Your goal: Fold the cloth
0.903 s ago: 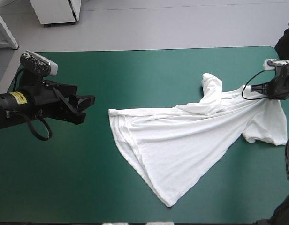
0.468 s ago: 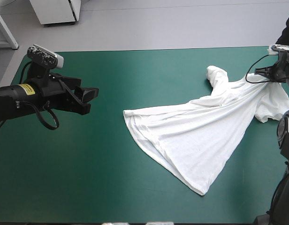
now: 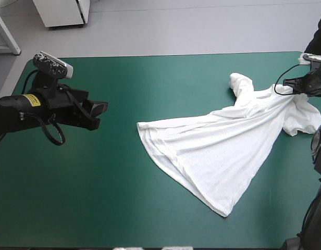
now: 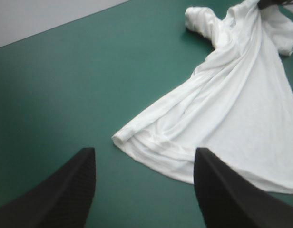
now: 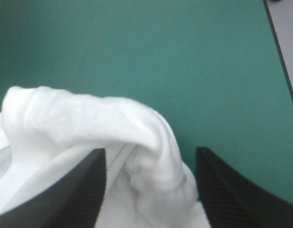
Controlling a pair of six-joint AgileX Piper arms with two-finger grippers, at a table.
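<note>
A yellow label (image 3: 29, 99) with dark print sits on the left arm (image 3: 9, 114), its lettering too small to read. No other writing can be read anywhere.

on the right half of the table (image 3: 150, 73), t-shirt (image 3: 223, 151), hem toward the middle, one sleeve (image 3: 239, 83) toward the far edge. at its right end, right gripper (image 3: 291, 86), cloth between the fingers (image 5: 84, 190). well apart to the left, left gripper (image 3: 99, 115).

Robot lab, teal-green covered table (image 3: 150, 219), plain grey floor (image 3: 202, 26), white cabinet (image 3: 61, 13) beyond
</note>
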